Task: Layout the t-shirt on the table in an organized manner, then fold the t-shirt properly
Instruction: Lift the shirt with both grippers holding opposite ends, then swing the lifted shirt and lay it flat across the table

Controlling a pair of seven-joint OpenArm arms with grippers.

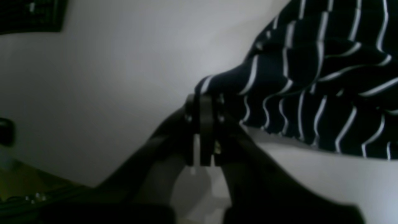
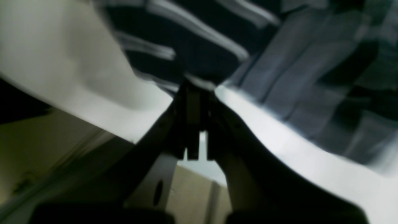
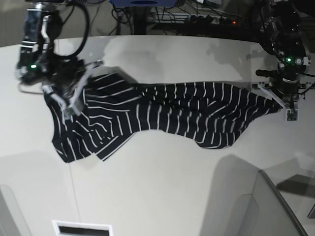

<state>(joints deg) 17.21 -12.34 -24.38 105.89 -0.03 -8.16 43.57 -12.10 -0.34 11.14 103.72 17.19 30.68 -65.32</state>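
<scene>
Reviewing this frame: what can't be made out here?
- Right wrist view: motion blur smears the t-shirt, so which part the right gripper pinches is unclear.
- Base view: the right gripper covers its own grasp point.
- Left wrist view: most of the shirt is cut off by the frame edge; dim.

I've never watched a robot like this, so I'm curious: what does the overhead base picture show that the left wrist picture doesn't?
Only the base view shows the whole t-shirt stretched between both arms, the right gripper at its other end, and cables behind the table. Only the left wrist view shows up close the left gripper shut on the t-shirt's edge. Both show the striped shirt on the pale table, and the left gripper at the shirt's end.
</scene>
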